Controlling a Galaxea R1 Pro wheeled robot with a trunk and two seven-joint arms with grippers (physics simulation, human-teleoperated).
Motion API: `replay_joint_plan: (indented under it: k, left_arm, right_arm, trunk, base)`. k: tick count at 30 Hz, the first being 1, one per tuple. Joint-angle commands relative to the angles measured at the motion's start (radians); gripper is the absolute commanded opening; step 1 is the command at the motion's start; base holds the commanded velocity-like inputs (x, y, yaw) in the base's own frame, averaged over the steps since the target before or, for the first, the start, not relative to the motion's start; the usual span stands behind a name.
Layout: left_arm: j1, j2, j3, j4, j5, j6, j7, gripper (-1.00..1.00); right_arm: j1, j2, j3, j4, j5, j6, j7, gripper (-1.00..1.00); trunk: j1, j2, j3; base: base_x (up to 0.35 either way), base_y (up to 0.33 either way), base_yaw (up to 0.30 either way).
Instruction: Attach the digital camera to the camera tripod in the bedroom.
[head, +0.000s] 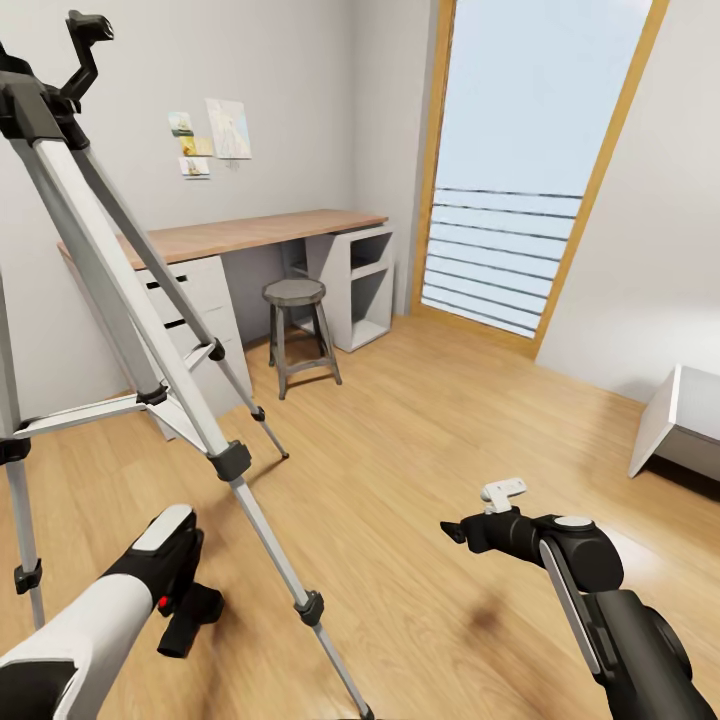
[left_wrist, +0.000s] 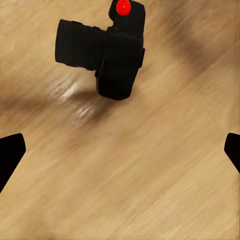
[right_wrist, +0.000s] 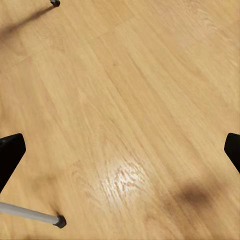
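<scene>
Looking down over both arms, we see the digital camera (head: 190, 620) low at our left, a small black boxy body with a stubby lens barrel and a round red button, tucked just under the end of our white-sleeved left arm above the wood floor (head: 420, 470). In the left wrist view the digital camera (left_wrist: 102, 47) hangs ahead of the left gripper (left_wrist: 120, 150), whose dark fingertips (left_wrist: 10, 155) stand wide at the frame's edges; whether they touch the camera we cannot tell. The camera tripod (head: 150, 330) rises just beside it: smooth silver-grey telescoping legs, black collars and feet, a black head near the top corner. Our right gripper (head: 452, 530) hovers over bare planks, and in its wrist view its jaws spread wide with nothing between them. Beyond stand a wood-topped desk (head: 230, 235) with white drawers, a round grey stool (head: 297, 335) and a tall wood-framed window (head: 530, 160).
</scene>
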Motion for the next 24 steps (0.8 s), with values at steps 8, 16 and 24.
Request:
replay_joint_plan:
  k: [8, 16, 24]
  left_arm:
    - [-0.011, -0.005, -0.007, -0.024, 0.002, -0.028, 0.01, 1.0]
    - [-0.014, 0.0, -0.01, -0.036, -0.002, -0.033, -0.005, 1.0]
    - [-0.016, 0.005, -0.012, -0.039, -0.004, -0.026, -0.044, 1.0]
  right_arm:
    - [0.0, 0.0, 0.001, -0.001, 0.009, 0.003, 0.007, 1.0]
    - [-0.002, -0.001, 0.001, -0.001, 0.009, 0.003, 0.007, 1.0]
    - [-0.006, -0.001, 0.001, -0.001, 0.009, 0.003, 0.008, 1.0]
  trunk:
    - [0.0, -0.001, -0.005]
    - [0.004, -0.002, -0.036]
    - [0.007, -0.004, -0.067]
  base:
    - [0.0, 0.0, 0.0]
    - [0.0, 0.0, 0.0]
    - [0.0, 0.0, 0.0]
